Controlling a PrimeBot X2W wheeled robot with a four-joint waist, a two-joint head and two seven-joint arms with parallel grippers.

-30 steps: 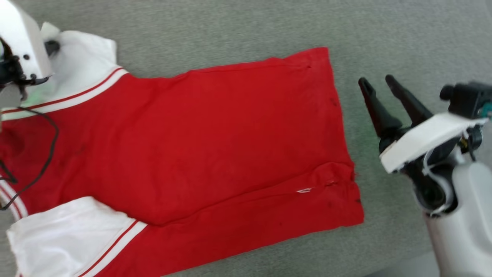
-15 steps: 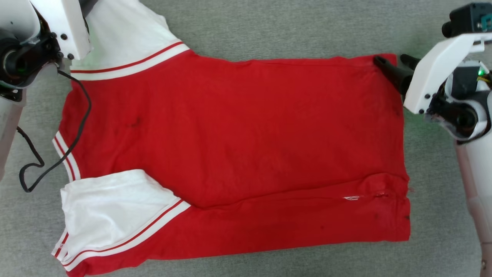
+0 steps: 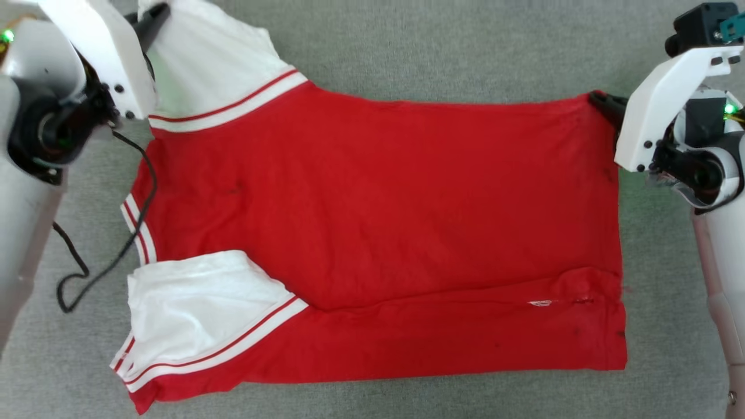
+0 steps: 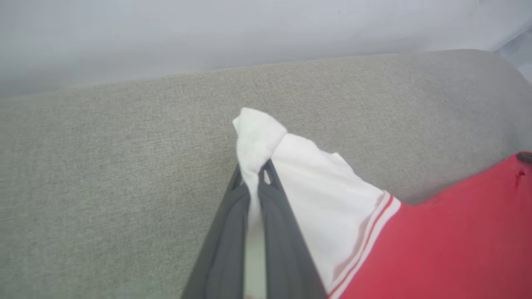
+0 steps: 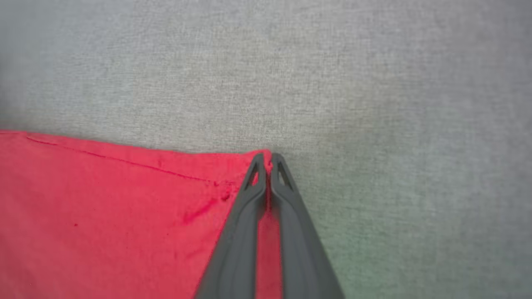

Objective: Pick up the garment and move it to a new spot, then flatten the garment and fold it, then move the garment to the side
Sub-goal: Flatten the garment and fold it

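Showed the garment, a bright red jersey-style shirt, spread nearly flat on a grey woven surface, stretched between the two arms. Lay sideways, with the sleeve end toward the robot's left and the straight hem toward its right. Carried two white sleeves, each joined to the red body by white trim with a thin red stripe: the far sleeve reaching up and away at the upper left, the near sleeve folded in over the red at the lower left. Had more white-and-red striped trim at the left edge between the sleeves. Bore a long crease along the near side, with a band of red doubled over there and a small white mark on the fold line. Looked plain red across the middle, with a few faint dark specks.

Found the left gripper at the upper left, its two dark fingers closed tight on a bunched tip of the far sleeve; from the left wrist, had white cloth squeezed up between the fingertips, with a pale wall beyond the grey surface. Found the right gripper at the upper right, fingers pinched together on the far hem corner, red cloth caught between them in the right wrist view. Trailed a black cable from the left arm across the shirt's left edge onto the grey surface.
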